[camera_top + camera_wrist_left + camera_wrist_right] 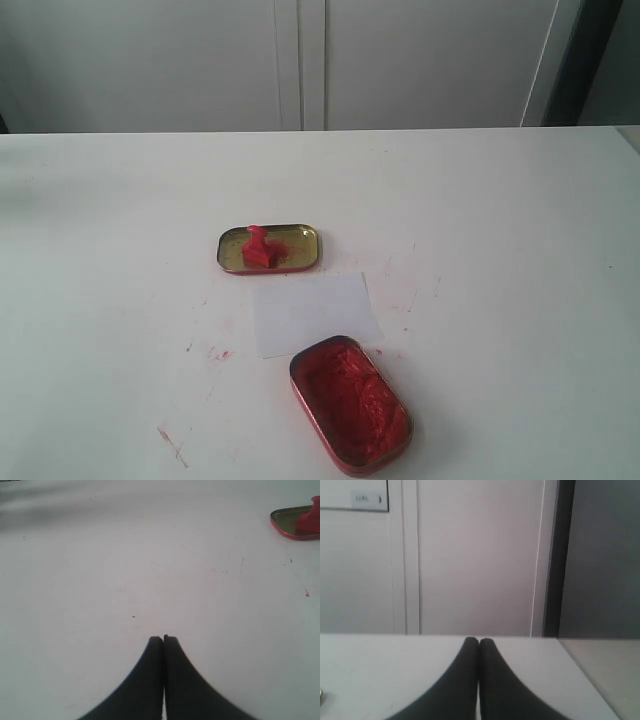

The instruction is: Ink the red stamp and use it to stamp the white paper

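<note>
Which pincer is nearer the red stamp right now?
Left, probably. The left pincer sees the red stamp across the table; the right pincer faces the cabinet doors, no stamp in its view.

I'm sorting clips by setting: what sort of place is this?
Likely an indoor lab or office bench: a plain white table, ink-smeared, white cabinet doors behind, and a red ink tin by white paper.

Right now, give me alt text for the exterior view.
A small red stamp stands in a shallow gold tin lid on a white table. Nearer the camera lies white paper, then an open tin of red ink; no arm shows.
</note>
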Controlling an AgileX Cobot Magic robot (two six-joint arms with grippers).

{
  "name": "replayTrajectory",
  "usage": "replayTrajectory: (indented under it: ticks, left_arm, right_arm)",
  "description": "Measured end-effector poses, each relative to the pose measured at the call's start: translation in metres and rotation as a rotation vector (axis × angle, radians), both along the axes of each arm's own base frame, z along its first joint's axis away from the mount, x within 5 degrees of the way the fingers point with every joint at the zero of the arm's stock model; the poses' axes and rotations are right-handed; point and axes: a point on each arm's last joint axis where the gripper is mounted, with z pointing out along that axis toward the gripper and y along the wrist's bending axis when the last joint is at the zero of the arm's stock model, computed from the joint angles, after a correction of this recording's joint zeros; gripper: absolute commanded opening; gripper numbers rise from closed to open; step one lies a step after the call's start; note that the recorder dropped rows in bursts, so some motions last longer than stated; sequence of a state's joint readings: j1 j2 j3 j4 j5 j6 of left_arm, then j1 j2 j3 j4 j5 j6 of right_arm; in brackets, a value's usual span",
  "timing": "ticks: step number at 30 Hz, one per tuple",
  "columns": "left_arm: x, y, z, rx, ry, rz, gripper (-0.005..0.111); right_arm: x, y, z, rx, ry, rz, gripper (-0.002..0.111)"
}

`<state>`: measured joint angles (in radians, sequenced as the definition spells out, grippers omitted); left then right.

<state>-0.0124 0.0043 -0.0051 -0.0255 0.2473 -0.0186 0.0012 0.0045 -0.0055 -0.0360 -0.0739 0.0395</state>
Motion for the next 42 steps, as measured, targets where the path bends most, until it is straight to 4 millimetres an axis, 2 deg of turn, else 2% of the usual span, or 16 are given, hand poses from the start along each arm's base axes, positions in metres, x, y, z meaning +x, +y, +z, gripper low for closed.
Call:
replayTrajectory:
  ticks: [7, 25, 28, 34, 42]
  left_arm:
    - [0.0, 0.0, 0.0, 0.0, 0.0, 0.0, 0.0]
    - [0.0, 0.0, 0.0, 0.0, 0.0, 0.0, 0.0]
    - [0.0, 0.0, 0.0, 0.0, 0.0, 0.0, 0.0]
    - [0.0, 0.0, 0.0, 0.0, 0.0, 0.0, 0.0]
    - [0.0, 0.0, 0.0, 0.0, 0.0, 0.0, 0.0]
  right_arm:
    - [-0.002, 0.0, 0.008, 0.005, -0.094, 0.005, 0.0]
    - [-0.002, 0.0, 0.008, -0.009, -0.081, 0.001, 0.0]
    - [-0.003, 0.0, 0.017, -0.041, -0.055, -0.008, 0.0]
    - [-0.009, 0.0, 0.052, -0.107, -0.083, -0.024, 0.0]
    - [0.012, 0.0, 0.086, -0.118, -0.013, -0.023, 0.0]
